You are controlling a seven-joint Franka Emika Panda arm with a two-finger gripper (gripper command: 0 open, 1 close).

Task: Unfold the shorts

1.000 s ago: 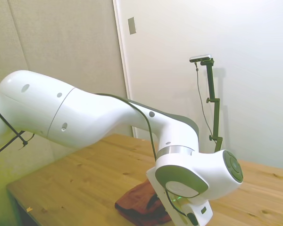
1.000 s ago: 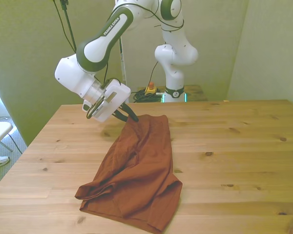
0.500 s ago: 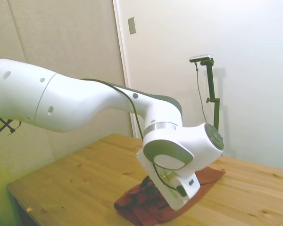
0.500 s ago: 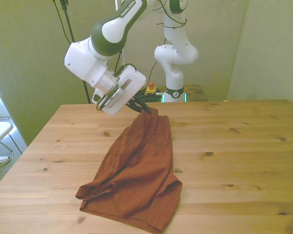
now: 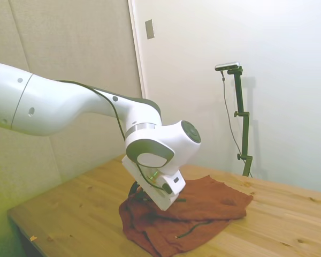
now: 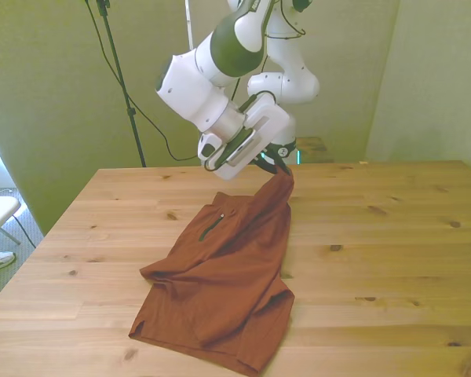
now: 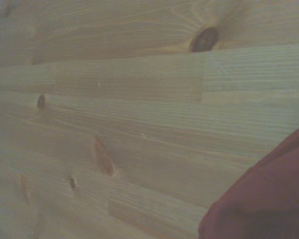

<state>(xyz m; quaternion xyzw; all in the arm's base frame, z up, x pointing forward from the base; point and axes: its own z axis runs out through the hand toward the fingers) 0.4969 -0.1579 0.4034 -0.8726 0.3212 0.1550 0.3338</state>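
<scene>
The rust-red shorts (image 6: 224, 275) lie on the wooden table (image 6: 392, 236), partly spread, with a dark zippered pocket (image 6: 212, 226) showing. Their far corner is lifted off the table and pinched in my gripper (image 6: 281, 166), which is shut on the fabric. In the side view the shorts (image 5: 203, 201) spread out beneath the gripper (image 5: 140, 194), whose fingers are mostly hidden behind the wrist. The wrist view shows bare table planks and a blurred edge of the shorts (image 7: 261, 204).
The table's near edge (image 6: 78, 369) is out of view beyond the shorts' hem. A light stand (image 6: 122, 78) rises behind the table on the front view's left. Bare wood (image 6: 392, 298) lies on the front view's right of the shorts.
The gripper has carried the held corner toward the front view's right and a little up. The shorts have opened wider, and the zippered pocket now shows.
</scene>
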